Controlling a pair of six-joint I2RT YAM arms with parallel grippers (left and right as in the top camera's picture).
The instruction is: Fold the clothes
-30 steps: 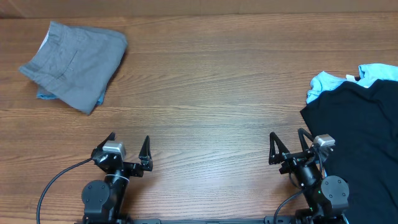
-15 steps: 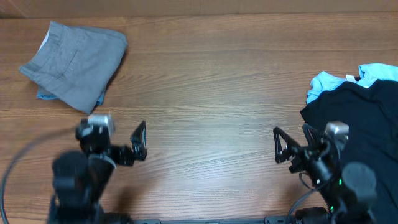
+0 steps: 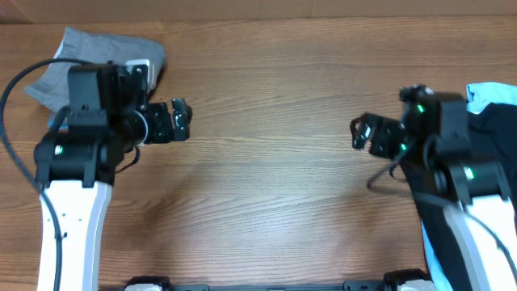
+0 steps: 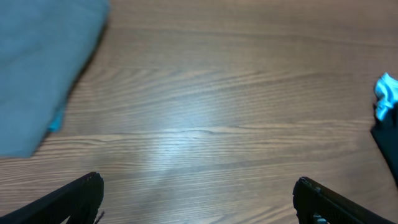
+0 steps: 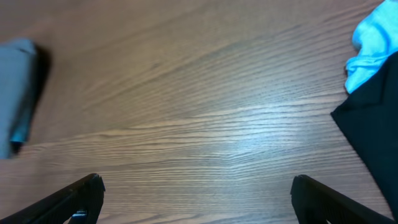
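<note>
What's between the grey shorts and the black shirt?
Only bare table between grey shorts and black shirt, overhead view; left gripper and right gripper hover above.

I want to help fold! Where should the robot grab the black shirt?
I'd grab the black shirt by the corner beside the blue tee, coming from the middle of the table with the open right gripper. That corner points that way and lies flat and uncovered.

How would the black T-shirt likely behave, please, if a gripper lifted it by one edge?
The black T-shirt lies flat on the table, so it would probably droop rather than hold shape. It lies against the blue tee, so it might drag that along.
</note>
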